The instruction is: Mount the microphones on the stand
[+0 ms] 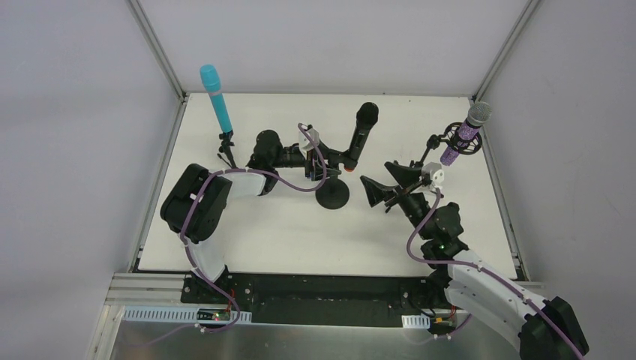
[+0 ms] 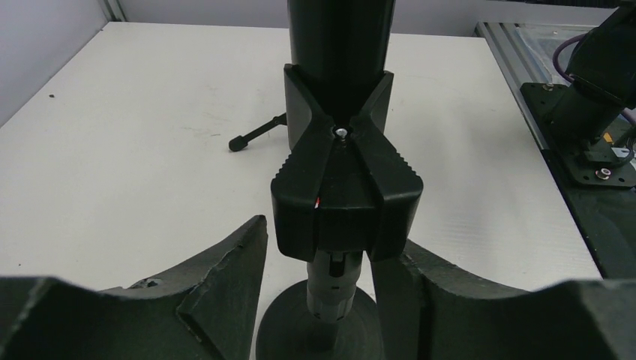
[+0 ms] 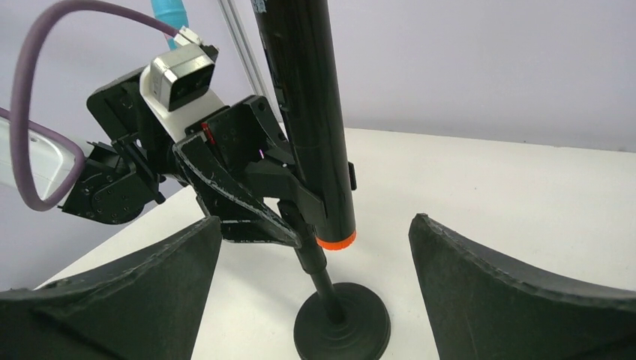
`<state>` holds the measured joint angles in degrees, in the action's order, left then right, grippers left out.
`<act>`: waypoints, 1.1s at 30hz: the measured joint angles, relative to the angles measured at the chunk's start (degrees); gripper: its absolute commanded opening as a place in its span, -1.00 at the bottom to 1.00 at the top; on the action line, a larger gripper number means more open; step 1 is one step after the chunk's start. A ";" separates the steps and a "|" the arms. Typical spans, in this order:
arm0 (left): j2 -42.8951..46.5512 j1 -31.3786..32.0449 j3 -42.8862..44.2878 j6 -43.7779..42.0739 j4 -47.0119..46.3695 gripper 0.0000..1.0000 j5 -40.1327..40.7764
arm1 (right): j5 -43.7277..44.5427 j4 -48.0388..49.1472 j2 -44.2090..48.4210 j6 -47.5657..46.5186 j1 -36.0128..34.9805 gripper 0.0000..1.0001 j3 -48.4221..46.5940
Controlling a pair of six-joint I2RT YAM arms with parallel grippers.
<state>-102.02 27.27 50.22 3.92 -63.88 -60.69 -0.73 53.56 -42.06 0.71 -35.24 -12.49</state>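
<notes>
The black microphone (image 1: 361, 129) with the orange end ring (image 3: 335, 241) sits tilted in the spring clip (image 2: 343, 191) of a round-base stand (image 1: 332, 195). My left gripper (image 1: 331, 170) is open, and its fingers (image 2: 225, 277) straddle the stand's post just below the clip; it also shows in the right wrist view (image 3: 247, 202). My right gripper (image 1: 372, 192) is open and empty, just right of the stand base (image 3: 341, 322). The turquoise microphone (image 1: 214, 99) stands on a small tripod at the back left. The glittery purple microphone (image 1: 466, 131) sits in a mount at the back right.
The tripod legs (image 1: 226, 154) stand close behind my left arm. One leg tip (image 2: 255, 135) shows on the white table beyond the clip. The purple microphone's stand (image 1: 435, 146) is close behind my right gripper. Enclosure posts rise at both back corners.
</notes>
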 measured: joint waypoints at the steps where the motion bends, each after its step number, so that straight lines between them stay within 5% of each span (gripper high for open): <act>1: 0.00 0.00 0.13 0.07 0.07 -0.09 -0.37 | 0.02 -0.46 0.13 0.11 0.00 0.99 0.11; 3: 0.00 0.00 0.31 0.15 0.13 -0.25 -0.72 | 0.02 -1.27 0.20 0.20 -0.02 0.98 0.22; 6: 0.00 0.00 0.48 0.66 0.39 -0.76 -1.53 | -0.07 -2.08 0.24 0.35 -0.04 0.99 0.48; 9: 0.00 0.00 0.72 1.29 0.55 -1.00 -2.01 | -0.24 -3.04 0.22 0.39 -0.17 0.99 1.27; 21: 0.00 0.00 0.92 2.40 0.74 -1.00 -1.92 | -0.37 -1.20 -9.79 -3.13 -5.14 0.98 3.15; 33: -0.63 0.00 0.94 4.90 -1.03 -1.00 -1.75 | 8.52 18.43 -33.97 -11.06 -13.70 0.95 3.30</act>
<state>-102.65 27.27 51.16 8.82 -64.90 -62.43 7.79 71.99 -76.03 -10.35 -48.95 -9.19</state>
